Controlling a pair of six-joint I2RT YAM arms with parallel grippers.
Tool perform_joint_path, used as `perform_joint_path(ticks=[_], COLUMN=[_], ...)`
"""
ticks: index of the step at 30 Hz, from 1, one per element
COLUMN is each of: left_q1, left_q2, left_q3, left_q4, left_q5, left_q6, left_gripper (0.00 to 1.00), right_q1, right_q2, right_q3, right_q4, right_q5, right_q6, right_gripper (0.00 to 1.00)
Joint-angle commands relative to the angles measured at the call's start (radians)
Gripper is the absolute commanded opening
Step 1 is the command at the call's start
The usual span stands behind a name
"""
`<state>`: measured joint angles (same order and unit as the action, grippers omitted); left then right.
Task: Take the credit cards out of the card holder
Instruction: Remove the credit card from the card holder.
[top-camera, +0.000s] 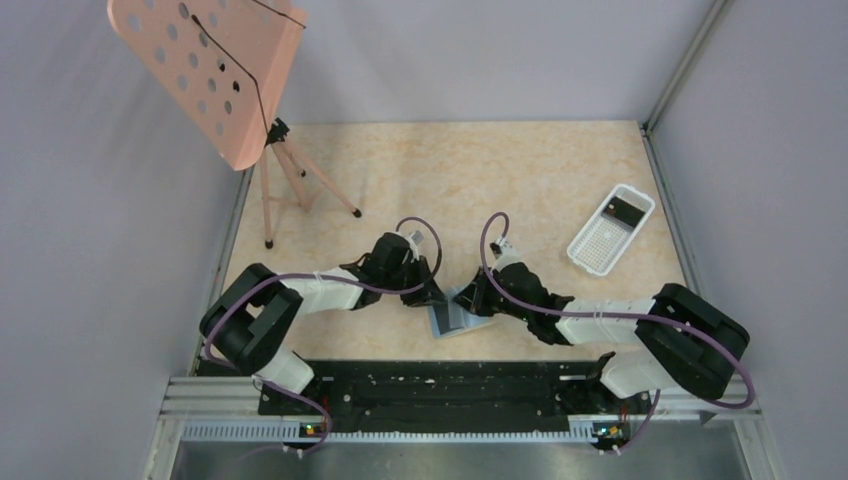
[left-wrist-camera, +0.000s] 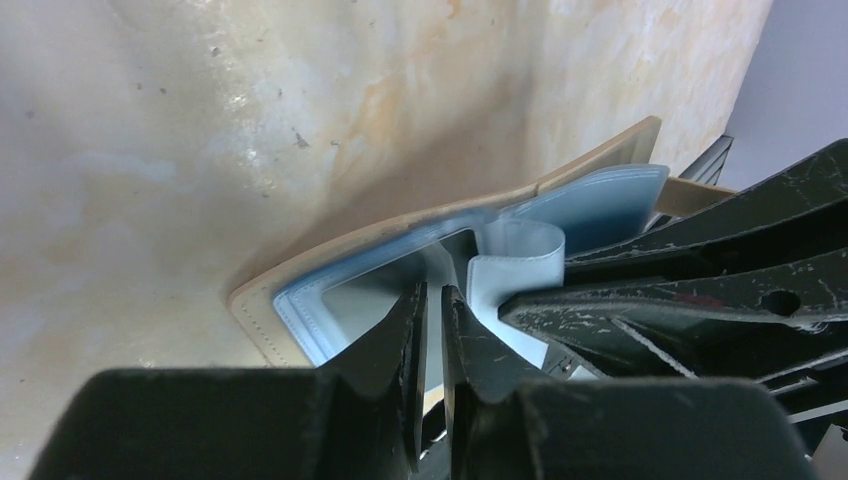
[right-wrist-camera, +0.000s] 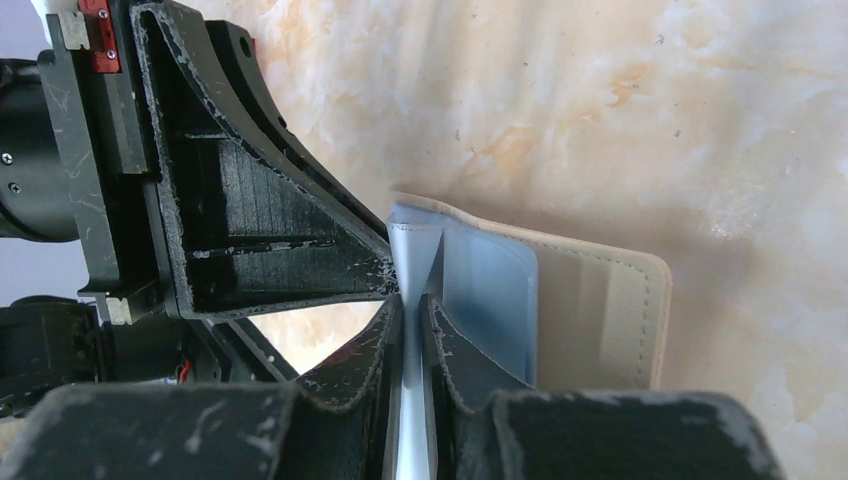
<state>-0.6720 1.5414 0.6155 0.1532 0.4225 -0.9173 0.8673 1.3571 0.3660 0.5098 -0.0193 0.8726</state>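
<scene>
The card holder (top-camera: 466, 320) lies half open near the table's front edge, between my two grippers. Its inner face is light blue and its outer face tan. My right gripper (top-camera: 480, 300) is shut on an upright light blue leaf of the card holder (right-wrist-camera: 490, 285); its jaws (right-wrist-camera: 412, 300) pinch that leaf edge-on. My left gripper (top-camera: 432, 297) is nearly closed, with only a narrow slit between its jaws (left-wrist-camera: 433, 292). Its tips sit over the grey inside of the card holder's other panel (left-wrist-camera: 345, 300). I see no card between its fingers. One dark credit card (top-camera: 627, 210) lies in the white tray.
A white perforated tray (top-camera: 598, 248) sits at the right of the table. A pink perforated stand (top-camera: 215, 70) on a tripod (top-camera: 300, 190) stands at the back left. Grey walls close in the table on three sides.
</scene>
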Motion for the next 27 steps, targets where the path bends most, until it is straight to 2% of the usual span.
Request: perform_joint_path(ticks=[1, 5, 8, 12, 16, 21, 27], left_q1=[-0.017, -0.038, -0.056, -0.085, -0.110, -0.122, -0.100], left_q2=[0.004, 0.006, 0.012, 0.014, 0.070, 0.127, 0.036], left_q3=[0.034, 0.032, 0.027, 0.048, 0.092, 0.113, 0.096], left_q4=[0.061, 0.092, 0.145, 0.182, 0.221, 0.294, 0.138], left_q5=[0.008, 0.029, 0.055, 0.062, 0.071, 0.055, -0.086], left_q6=[-0.002, -0.020, -0.045, -0.057, -0.069, -0.110, -0.080], left_gripper=[0.16, 0.16, 0.16, 0.18, 0.18, 0.17, 0.17], right_q1=[-0.005, -0.004, -0.005, -0.006, -0.005, -0.005, -0.006], right_q2=[0.000, -0.024, -0.081, -0.203, -0.336, -0.473, -0.463], right_q3=[0.007, 0.033, 0.070, 0.129, 0.179, 0.172, 0.160], right_q4=[0.073, 0.004, -0.124, -0.360, -0.553, -0.626, -0.609], right_q5=[-0.031, -0.016, 0.035, 0.123, 0.182, 0.172, 0.094], right_q6=[0.027, 0.022, 0.002, -0.063, -0.133, -0.180, -0.197], right_gripper=[0.14, 0.27, 0.42, 0.49, 0.49, 0.42, 0.33])
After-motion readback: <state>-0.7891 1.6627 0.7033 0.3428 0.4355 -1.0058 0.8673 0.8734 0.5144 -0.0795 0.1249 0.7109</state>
